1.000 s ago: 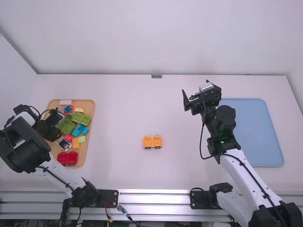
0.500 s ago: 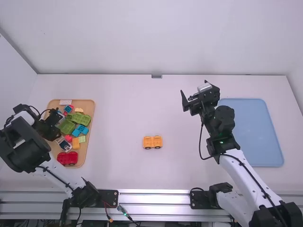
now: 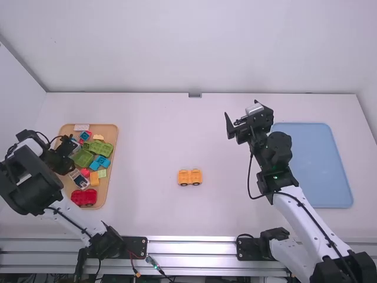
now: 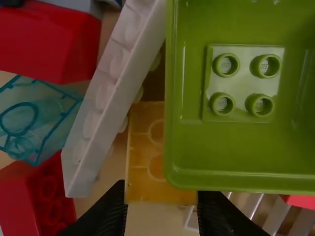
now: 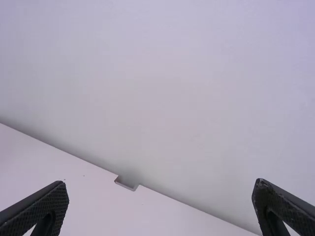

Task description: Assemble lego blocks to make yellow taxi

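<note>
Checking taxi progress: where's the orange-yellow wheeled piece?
In the high view, the wheeled piece is mid-table, between the wooden tray at left and blue tray at right.

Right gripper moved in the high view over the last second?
Yes, slightly: the right gripper has shifted left in the high view, a little farther from the blue tray.

Wide high view downward, left wrist view close
</note>
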Available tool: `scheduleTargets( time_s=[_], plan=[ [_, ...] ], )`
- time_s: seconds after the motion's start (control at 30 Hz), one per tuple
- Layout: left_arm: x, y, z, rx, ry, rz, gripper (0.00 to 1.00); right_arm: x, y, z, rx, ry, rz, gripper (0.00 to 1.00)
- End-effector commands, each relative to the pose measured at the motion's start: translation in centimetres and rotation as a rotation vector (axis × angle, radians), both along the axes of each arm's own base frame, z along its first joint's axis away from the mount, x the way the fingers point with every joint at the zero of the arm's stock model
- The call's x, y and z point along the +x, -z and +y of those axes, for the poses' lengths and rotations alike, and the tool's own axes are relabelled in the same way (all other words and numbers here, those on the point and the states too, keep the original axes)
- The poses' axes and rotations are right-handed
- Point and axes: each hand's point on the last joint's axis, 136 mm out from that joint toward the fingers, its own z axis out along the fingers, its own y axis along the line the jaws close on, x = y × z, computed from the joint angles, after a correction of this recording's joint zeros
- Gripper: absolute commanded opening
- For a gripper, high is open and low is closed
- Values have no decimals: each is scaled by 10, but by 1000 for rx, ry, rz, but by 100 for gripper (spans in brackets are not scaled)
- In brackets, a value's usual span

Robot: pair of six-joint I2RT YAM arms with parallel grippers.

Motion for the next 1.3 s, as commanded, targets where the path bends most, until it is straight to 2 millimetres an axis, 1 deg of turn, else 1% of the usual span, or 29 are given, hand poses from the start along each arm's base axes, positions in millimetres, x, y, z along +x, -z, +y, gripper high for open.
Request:
scheduleTargets(
  time_s=[0.0,0.13,0.37,0.43,0.47,0.53,0.6,0.73,1.0,1.27],
  plan=[
    [2,2,1,-3,-5,6,35,2,-19,1,15,-3,-37,99],
    [4,0,2,-4,-4,-4,31,2,-19,1,15,-3,-36,99],
    [6,-3,1,-16,-1,-11,29,2,-19,1,15,-2,-36,99],
    [6,-3,1,-15,-2,-9,33,2,-19,2,15,-4,-36,99],
    [6,-3,1,-16,-9,-9,40,2,-19,2,15,-4,-37,99],
    [9,-3,4,-11,-45,-23,43,2,-19,1,15,-3,-36,99],
    [11,-4,3,-22,-58,-33,43,2,-19,1,15,-3,-36,99],
    [7,-2,-2,-40,-59,-18,45,2,-18,2,14,-3,-33,99],
    [8,1,0,-30,-58,-29,44,3,-18,1,14,-1,-33,99],
    [7,5,-2,-30,-58,-29,47,3,-18,1,14,-1,-33,99]
  ],
)
